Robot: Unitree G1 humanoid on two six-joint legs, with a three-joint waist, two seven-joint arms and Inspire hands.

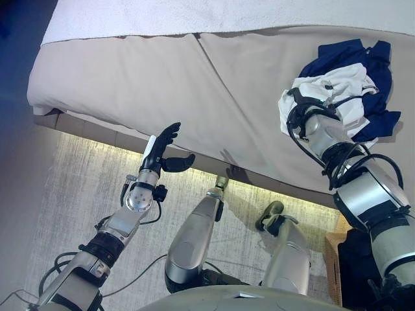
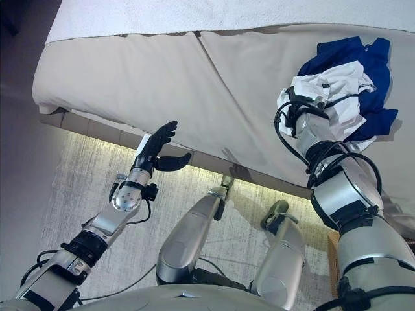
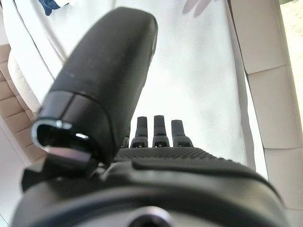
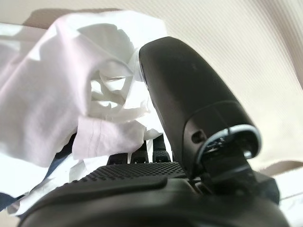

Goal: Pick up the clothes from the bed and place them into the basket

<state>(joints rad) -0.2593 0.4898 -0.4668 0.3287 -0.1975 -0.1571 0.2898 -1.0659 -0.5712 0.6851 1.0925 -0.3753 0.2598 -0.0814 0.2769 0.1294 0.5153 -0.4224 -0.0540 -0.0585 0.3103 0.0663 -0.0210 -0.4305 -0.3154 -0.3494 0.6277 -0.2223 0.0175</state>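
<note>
A pile of clothes lies on the bed (image 1: 162, 78) at the right: a navy garment (image 1: 376, 61) with a crumpled white garment (image 1: 343, 81) on top. My right hand (image 1: 299, 107) is pushed into the near edge of the white garment (image 4: 57, 94), which lies beneath and in front of it in the right wrist view; the thumb (image 4: 189, 94) and palm are not covered by the cloth. My left hand (image 1: 162, 146) hovers open over the bed's front edge, far left of the clothes, holding nothing. A tan basket (image 1: 332, 256) shows at the lower right, mostly hidden by my right arm.
A white blanket (image 1: 194, 16) covers the far part of the bed. The beige sheet has a seam (image 1: 214, 71) running down its middle. A pale rug (image 1: 71, 194) lies on the floor along the bed's padded frame (image 1: 97, 129).
</note>
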